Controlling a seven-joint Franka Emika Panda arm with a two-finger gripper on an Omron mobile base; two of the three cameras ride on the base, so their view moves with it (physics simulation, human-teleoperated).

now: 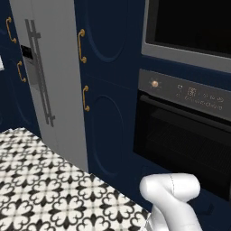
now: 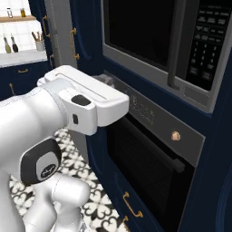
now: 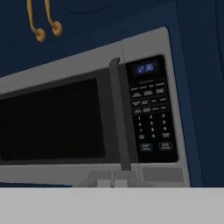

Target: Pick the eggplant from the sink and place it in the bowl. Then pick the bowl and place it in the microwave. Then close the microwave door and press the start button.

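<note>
The microwave point(image 3: 57, 118) has a grey steel frame, and its black glass door point(image 3: 52, 120) is shut flush. A vertical handle point(image 3: 117, 113) runs along the door's right edge. Beside it is the keypad point(image 3: 151, 118) with a lit blue clock. My gripper point(image 3: 111, 178) is shut with nothing between its fingers and points at the frame's lower edge, just below the handle. In the right base view the hand point(image 2: 105, 80) reaches toward the microwave's point(image 2: 145, 36) lower left corner. The eggplant, the bowl and the sink are out of view.
A black oven point(image 1: 180, 135) with a knob point(image 2: 176, 135) and a horizontal handle sits directly under the microwave. Navy cabinets with brass handles point(image 1: 81, 45) and a grey fridge point(image 1: 49, 76) stand to the left. Patterned floor tiles point(image 1: 45, 189) lie below.
</note>
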